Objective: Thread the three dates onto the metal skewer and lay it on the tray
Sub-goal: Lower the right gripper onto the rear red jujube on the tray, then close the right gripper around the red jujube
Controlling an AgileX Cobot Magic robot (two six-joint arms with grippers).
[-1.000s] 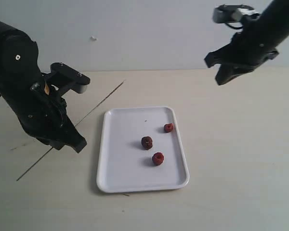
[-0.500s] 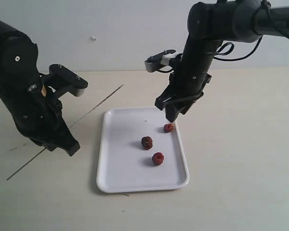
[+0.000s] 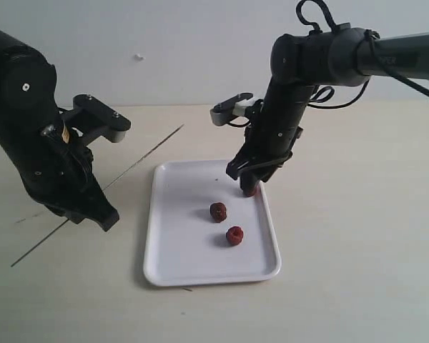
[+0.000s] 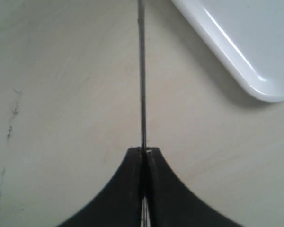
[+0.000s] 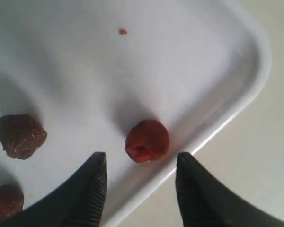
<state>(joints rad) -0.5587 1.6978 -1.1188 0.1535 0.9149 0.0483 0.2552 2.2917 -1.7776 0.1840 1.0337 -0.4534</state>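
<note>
Right wrist view: our right gripper has fingers apart either side of the wrinkled red date beside the flat white tray rim; we'd centre, then close gently; left gripper clamps the thin grey metal skewer

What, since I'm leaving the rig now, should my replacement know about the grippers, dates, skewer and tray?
Left gripper: shut on the metal skewer, left of the tray.
Right gripper: open, straddling the date by the tray's rim, not yet gripping.
Other two dates: loose on the tray.
Done: nothing threaded.
Left: thread all three dates, lay skewer on tray.
</note>
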